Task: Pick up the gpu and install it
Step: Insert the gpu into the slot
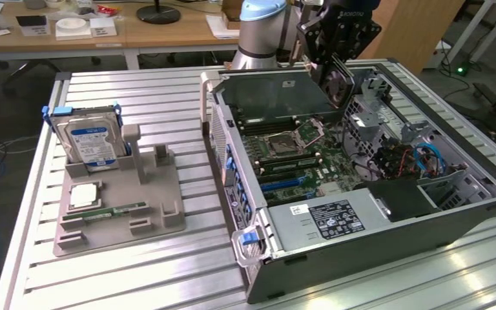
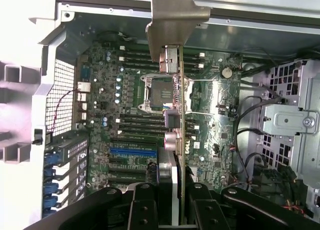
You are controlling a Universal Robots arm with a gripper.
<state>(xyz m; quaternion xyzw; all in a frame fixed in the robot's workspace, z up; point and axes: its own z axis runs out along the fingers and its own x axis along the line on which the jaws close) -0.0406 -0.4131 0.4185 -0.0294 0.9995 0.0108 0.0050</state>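
Note:
The gpu [image 1: 338, 82] is a thin dark card hanging edge-down over the far end of the open computer case [image 1: 454, 213]. My gripper [image 1: 334, 64] is shut on it from above. In the wrist view the gpu [image 2: 180, 115] appears edge-on, its silvery end bracket [image 2: 175, 20] pointing toward the case's rear wall. The black fingers [image 2: 145, 205] of my gripper [image 2: 172, 192] clamp the card on both sides. Below it lies the green motherboard [image 2: 210, 100] with the CPU socket [image 2: 157, 92], and a blue slot [image 2: 132, 151] sits off to one side of the card.
A grey holder tray [image 1: 144, 194] on the exterior view's left carries a silver hard drive [image 1: 93, 142] with a blue-white label and a green memory stick [image 1: 110, 212]. Cables and a drive cage [image 2: 290, 120] crowd one side of the case. The silver-grey power supply [image 1: 334, 219] sits at the near end.

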